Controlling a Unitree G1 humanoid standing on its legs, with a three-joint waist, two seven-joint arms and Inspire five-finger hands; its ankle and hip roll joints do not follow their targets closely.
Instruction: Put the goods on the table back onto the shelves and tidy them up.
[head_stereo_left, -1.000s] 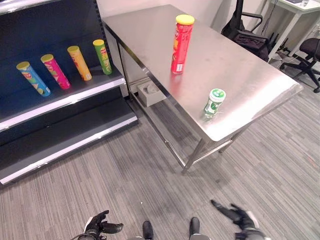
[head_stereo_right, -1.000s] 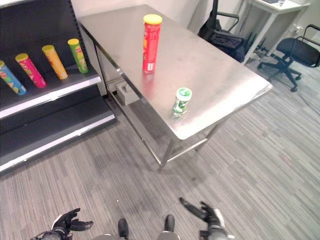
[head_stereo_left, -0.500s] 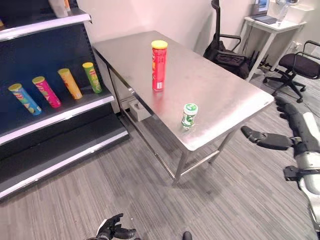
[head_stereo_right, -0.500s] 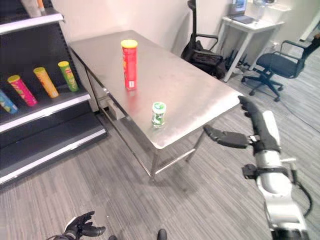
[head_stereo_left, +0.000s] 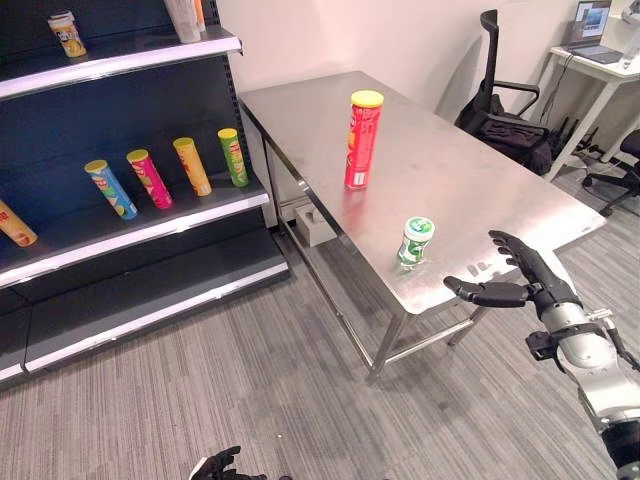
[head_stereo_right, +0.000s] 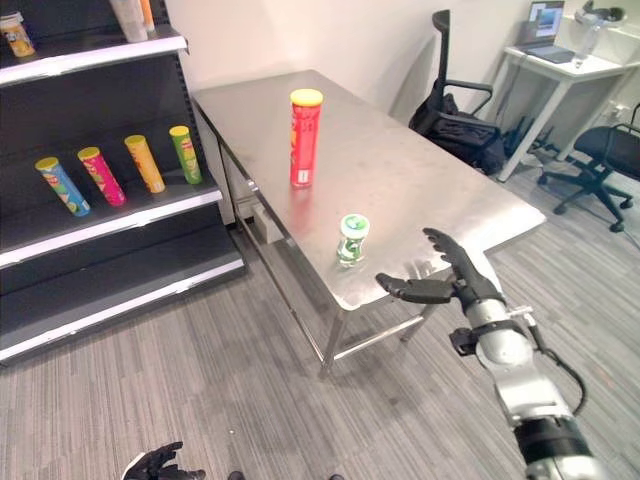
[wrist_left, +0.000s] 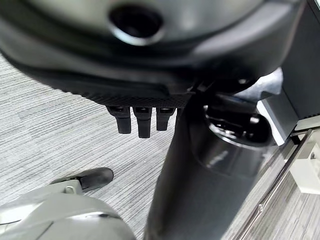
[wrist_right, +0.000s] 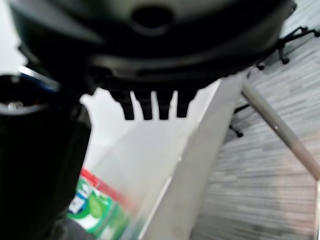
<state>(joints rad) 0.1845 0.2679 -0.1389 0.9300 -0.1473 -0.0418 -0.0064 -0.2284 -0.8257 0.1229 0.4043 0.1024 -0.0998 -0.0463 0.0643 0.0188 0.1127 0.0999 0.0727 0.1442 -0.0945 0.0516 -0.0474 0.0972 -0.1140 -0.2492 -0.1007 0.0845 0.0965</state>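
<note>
While low at the near edge the left hand (head_stereo_right: 160, 465) shows over grey floor w/ fingers open, holding nothing, the right hand (head_stereo_left: 520, 285) is raised just off the counter's (head_stereo_left: 480, 190) near corner, thumb & fingers (head_stereo_right: 445, 245) spread wide, nothing in it. Right wrist view has its fingers straight above the counter edge w/ the green-white jar in sight past them. On the steel counter, nearest that hand but apart from it, stands the small green-white jar (head_stereo_left: 415, 242), upright, close to the near edge. Further back, approx mid-counter, the tall red can (head_stereo_left: 362, 140) w/ yellow lid stands upright, well apart from the jar. To the left of the counter is the dark shelf unit (head_stereo_left: 140, 225): its middle shelf carries leaning cans in a row, blue (head_stereo_left: 109, 188), pink (head_stereo_left: 150, 179), orange (head_stereo_left: 192, 166), green (head_stereo_left: 233, 157), w/ one more orange can (head_stereo_left: 14, 223) at the far left edge. Top shelf holds a small can (head_stereo_left: 66, 33) & other items cut off by the frame. Beyond the counter: a black chair (head_stereo_left: 505, 110) against the wall, a white desk (head_stereo_left: 595, 60) w/ a laptop (head_stereo_right: 545, 20) at far right.
</note>
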